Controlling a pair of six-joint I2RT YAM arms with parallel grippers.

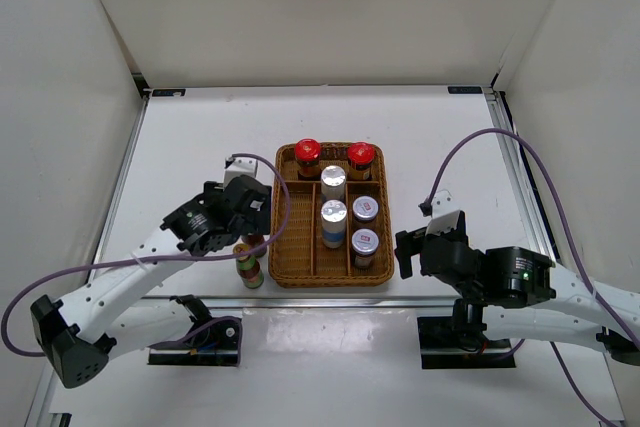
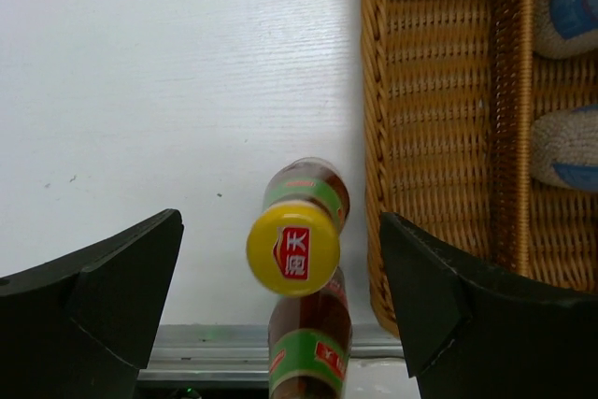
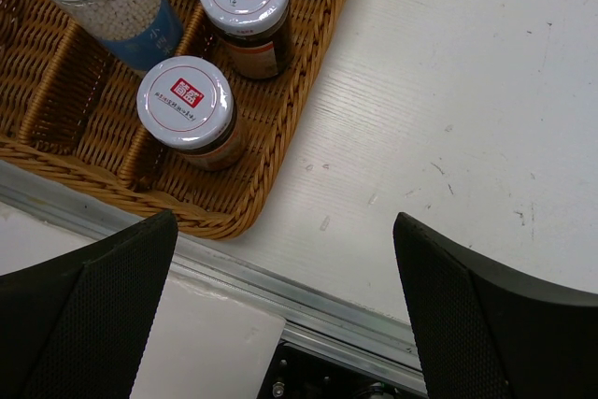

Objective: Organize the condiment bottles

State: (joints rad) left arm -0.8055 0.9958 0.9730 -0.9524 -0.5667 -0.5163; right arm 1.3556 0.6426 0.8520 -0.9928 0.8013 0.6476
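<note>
The brown wicker tray [image 1: 283, 247] holds two red-capped bottles [image 1: 307, 156] at the back, two tall silver-capped white-blue bottles [image 1: 333, 221] in the middle column and two short silver-lidded jars [image 1: 364, 244] on the right. Two slim dark yellow-capped bottles [image 1: 250, 270] stand on the table just left of the tray's front corner. My left gripper [image 1: 254, 219] is open above them. In the left wrist view the nearer yellow cap [image 2: 292, 249] sits between the fingers, with the second bottle [image 2: 308, 343] at the bottom edge. My right gripper [image 1: 410, 250] is open and empty beside the tray's front right corner.
The tray's wall [image 2: 376, 137] runs close to the right of the yellow-capped bottles. A metal rail [image 3: 374, 310] marks the table's near edge under the right gripper. White walls enclose the table on three sides. The jars [image 3: 184, 109] show in the right wrist view.
</note>
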